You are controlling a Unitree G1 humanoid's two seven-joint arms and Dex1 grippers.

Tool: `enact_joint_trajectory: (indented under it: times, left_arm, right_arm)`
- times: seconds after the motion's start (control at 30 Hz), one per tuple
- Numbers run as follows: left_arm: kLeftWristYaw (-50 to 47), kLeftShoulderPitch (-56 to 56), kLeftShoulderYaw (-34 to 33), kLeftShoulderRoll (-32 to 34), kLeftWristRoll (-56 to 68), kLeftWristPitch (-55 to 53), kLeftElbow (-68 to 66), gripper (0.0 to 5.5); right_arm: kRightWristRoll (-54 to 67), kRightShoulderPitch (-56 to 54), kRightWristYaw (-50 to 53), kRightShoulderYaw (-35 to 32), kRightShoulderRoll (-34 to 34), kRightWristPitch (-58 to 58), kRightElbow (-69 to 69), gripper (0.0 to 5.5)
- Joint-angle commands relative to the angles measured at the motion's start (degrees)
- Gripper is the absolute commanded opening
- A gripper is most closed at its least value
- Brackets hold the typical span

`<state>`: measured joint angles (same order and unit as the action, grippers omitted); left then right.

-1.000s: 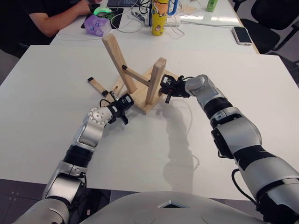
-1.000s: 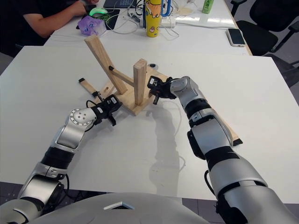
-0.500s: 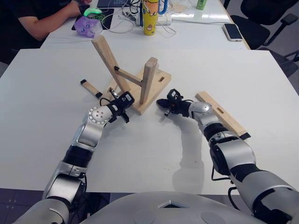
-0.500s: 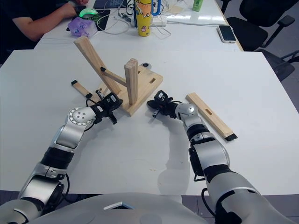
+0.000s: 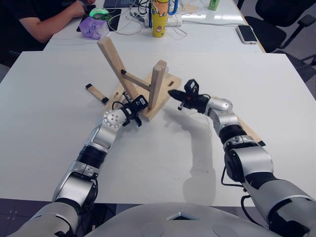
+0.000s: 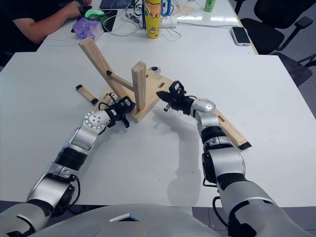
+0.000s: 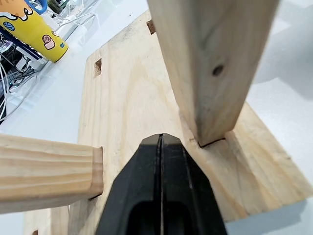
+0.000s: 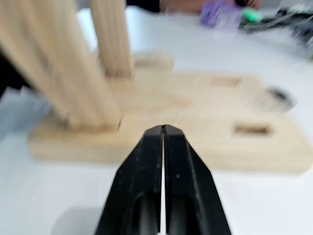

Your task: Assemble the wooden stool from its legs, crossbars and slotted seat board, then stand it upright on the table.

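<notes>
Seat board (image 5: pixel 167 85) lies flat on the white table (image 5: pixel 163 163), left of centre and toward the far side, with open slots along its far edge. Two legs are seated in it. The tall leg (image 5: pixel 117 64) leans to the far left; the shorter leg (image 5: pixel 158 84) stands close to upright near the board's near corner. A crossbar (image 5: pixel 136 80) joins the two legs.

Left gripper (image 7: pixel 160 139): fingers clenched together, nothing between them. The tip sits over the board's near-left part, between the bases of the two legs. Cannot tell whether it touches the wood.

Right gripper (image 8: pixel 162 128): fingers pressed together, empty. It hangs above the table just beside the board's right edge, pointing at the upright leg and apart from the wood.

One loose leg (image 6: pixel 234 134) lies flat on the table at right, partly under the right forearm. A short loose bar (image 5: pixel 96 93) with dark ends lies just left of the board.

On the farther table: yellow cup (image 5: pixel 159 17), phone (image 5: pixel 245 33).
</notes>
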<state>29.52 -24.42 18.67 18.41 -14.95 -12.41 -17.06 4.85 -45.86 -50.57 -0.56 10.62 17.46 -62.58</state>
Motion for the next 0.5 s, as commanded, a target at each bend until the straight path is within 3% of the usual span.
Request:
enact_joint_trajectory:
  times: [0.03,0.17,0.5]
  left_arm:
    - [1.8,1.6,1.1,1.2,-0.7,-2.4,-1.7,0.01]
    - [3.3,2.0,1.3,1.6,0.1,-1.6,-1.6,0.01]
    - [8.9,7.9,2.6,3.6,3.3,-4.7,8.5,0.01]
  right_arm:
    - [-2.1,-1.4,0.8,2.4,-5.4,1.0,-2.6,0.0]
    - [-3.3,-0.4,-3.5,4.6,-8.7,0.3,-4.8,0.0]
    - [-3.1,5.4,-12.4,7.5,-8.6,-2.0,-0.7,0.0]
